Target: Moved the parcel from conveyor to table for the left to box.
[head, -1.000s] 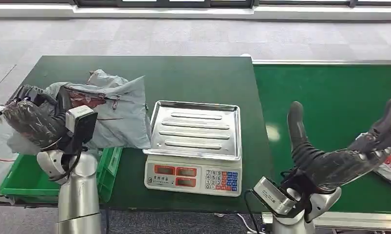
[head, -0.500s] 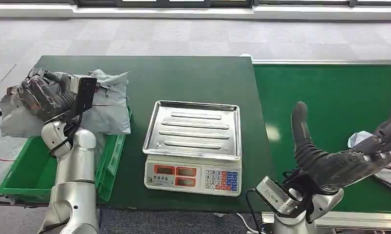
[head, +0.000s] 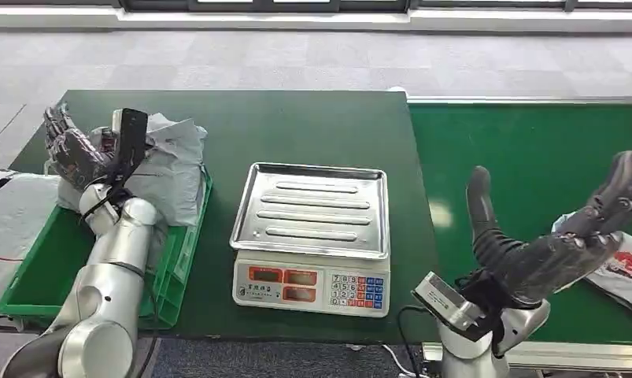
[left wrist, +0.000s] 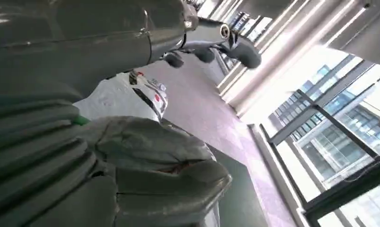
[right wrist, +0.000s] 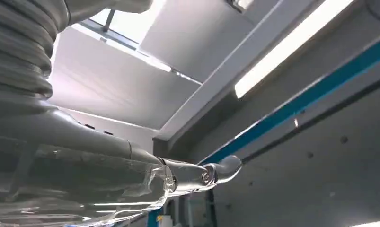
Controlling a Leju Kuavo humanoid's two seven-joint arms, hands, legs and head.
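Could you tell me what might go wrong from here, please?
1. The grey parcel lies draped over the green bin's rim, partly on the table, with the left hand open beside it; it may slide out rather than drop in.
2. The right hand is open, fingers up, over the conveyor next to another parcel; a poor reach could push it instead of grasping it.

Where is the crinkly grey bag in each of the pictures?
Head view: the grey parcel lies at the left, over the green bin, beside the left hand.
Left wrist view: the grey parcel sits low in the middle.
Right wrist view: not in it.
Shared landmark: the left hand.
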